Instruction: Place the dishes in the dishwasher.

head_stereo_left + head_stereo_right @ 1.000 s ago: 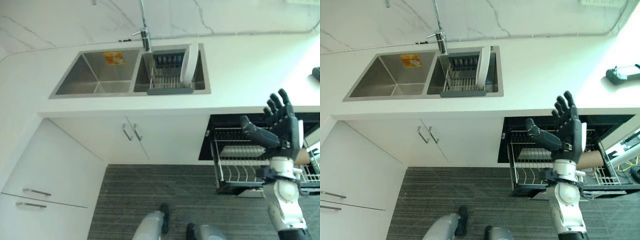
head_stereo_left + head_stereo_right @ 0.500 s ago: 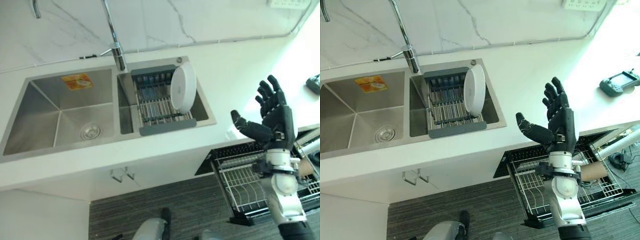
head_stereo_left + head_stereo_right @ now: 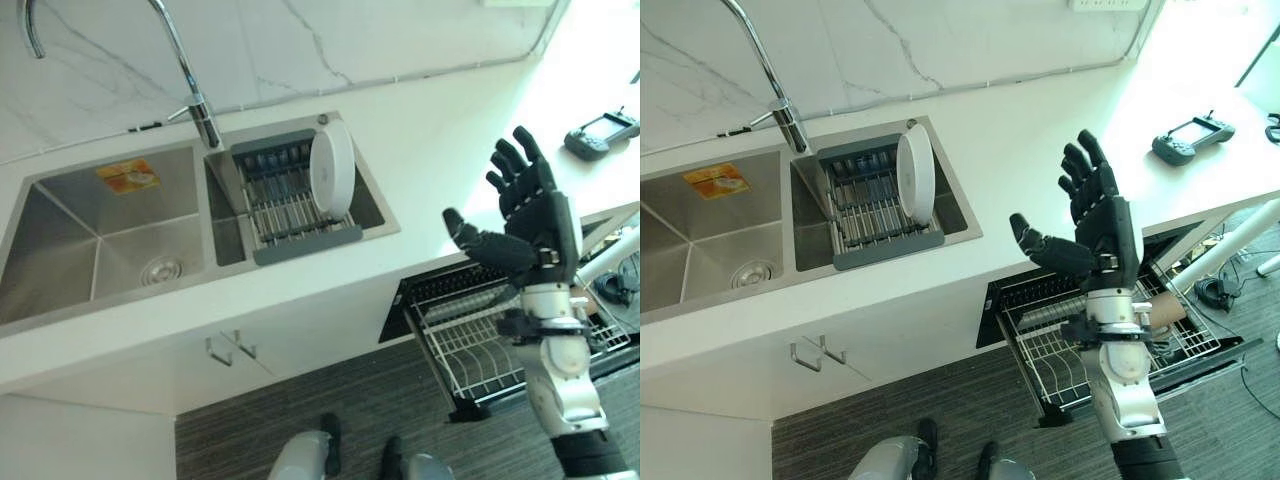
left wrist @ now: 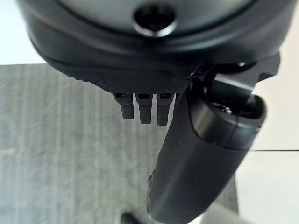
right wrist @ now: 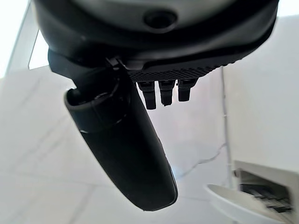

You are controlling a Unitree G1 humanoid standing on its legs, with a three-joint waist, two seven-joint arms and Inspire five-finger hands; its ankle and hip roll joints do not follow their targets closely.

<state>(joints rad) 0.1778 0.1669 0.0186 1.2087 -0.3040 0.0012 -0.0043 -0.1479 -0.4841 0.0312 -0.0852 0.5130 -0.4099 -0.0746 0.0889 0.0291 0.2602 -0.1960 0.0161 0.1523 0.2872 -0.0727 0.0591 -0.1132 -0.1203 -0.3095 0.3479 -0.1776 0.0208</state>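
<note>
Fingers spread and released, the right hand [image 3: 1095, 225] is raised above the dishwasher rack [image 3: 1060, 345], well apart from the white plate [image 3: 916, 177] standing in the sink drainer [image 3: 875, 215].

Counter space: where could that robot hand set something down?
Bare counter lies between the sink and the controller, and the left basin is bare. The right basin is crowded with a rack and plate. The open right robot hand hovers above the dishwasher rack.
</note>
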